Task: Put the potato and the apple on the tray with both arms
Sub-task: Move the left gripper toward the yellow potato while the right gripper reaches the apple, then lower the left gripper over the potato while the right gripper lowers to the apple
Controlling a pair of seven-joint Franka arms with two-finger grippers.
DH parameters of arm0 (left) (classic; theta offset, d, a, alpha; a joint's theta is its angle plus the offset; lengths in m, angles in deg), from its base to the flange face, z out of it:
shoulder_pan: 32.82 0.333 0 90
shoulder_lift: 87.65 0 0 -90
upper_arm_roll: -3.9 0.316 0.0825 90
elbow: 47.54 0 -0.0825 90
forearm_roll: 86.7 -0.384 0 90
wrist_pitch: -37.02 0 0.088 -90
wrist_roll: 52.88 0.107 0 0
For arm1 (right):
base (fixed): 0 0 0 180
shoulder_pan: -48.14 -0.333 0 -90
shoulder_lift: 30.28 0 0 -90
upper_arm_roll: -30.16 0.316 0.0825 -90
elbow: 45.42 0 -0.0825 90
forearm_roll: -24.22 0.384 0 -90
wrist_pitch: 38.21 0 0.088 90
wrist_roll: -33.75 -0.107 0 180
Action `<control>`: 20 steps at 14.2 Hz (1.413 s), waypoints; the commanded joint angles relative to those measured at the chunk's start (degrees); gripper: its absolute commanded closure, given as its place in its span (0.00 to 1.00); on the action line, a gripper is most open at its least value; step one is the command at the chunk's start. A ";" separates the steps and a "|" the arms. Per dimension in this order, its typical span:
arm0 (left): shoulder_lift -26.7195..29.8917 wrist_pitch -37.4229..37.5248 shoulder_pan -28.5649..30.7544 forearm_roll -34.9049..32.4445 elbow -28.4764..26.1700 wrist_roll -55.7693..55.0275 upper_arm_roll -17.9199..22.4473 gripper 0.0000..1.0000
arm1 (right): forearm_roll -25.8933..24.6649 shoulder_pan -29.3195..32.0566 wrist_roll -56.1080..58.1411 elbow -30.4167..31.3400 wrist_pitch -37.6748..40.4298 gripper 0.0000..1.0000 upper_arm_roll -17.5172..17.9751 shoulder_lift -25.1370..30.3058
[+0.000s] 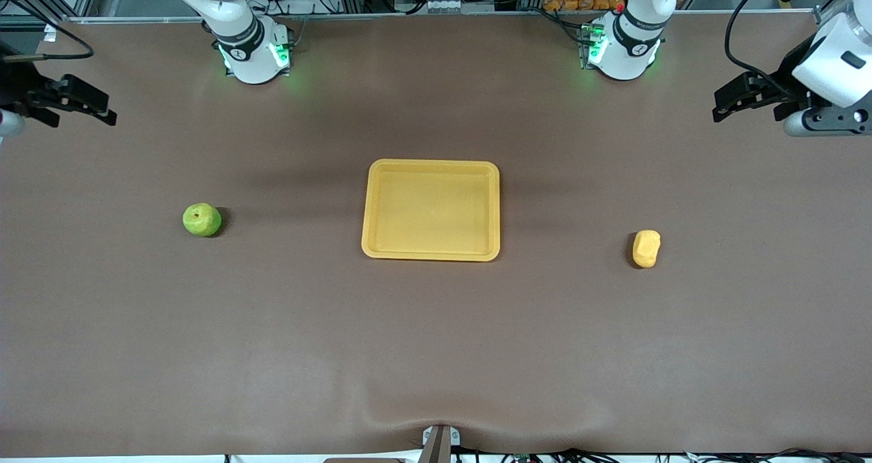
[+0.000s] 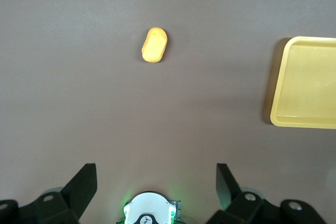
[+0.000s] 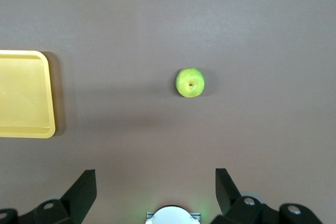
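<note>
The empty yellow-orange tray [image 1: 430,210] lies in the middle of the brown table. The green apple [image 1: 201,219] sits on the table toward the right arm's end, well apart from the tray. The yellow-orange potato [image 1: 646,248] lies toward the left arm's end, slightly nearer the front camera than the apple. My right gripper [image 1: 109,109] hangs open high over its end of the table, and its wrist view shows the apple [image 3: 190,82] and a tray [image 3: 23,93] edge below. My left gripper [image 1: 721,105] hangs open over the other end, with the potato [image 2: 154,45] and tray [image 2: 307,82] below.
Both arm bases [image 1: 253,51] [image 1: 623,48] stand at the table's edge farthest from the front camera, lit green. A small metal bracket [image 1: 439,442] sits at the table's nearest edge. Bare brown mat lies between each fruit and the tray.
</note>
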 commanded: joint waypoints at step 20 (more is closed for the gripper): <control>-1.04 -36.26 0.54 -1.90 -28.08 5.92 -0.25 0.00 | 0.65 1.07 -1.15 -10.15 -7.72 0.00 -0.12 -17.32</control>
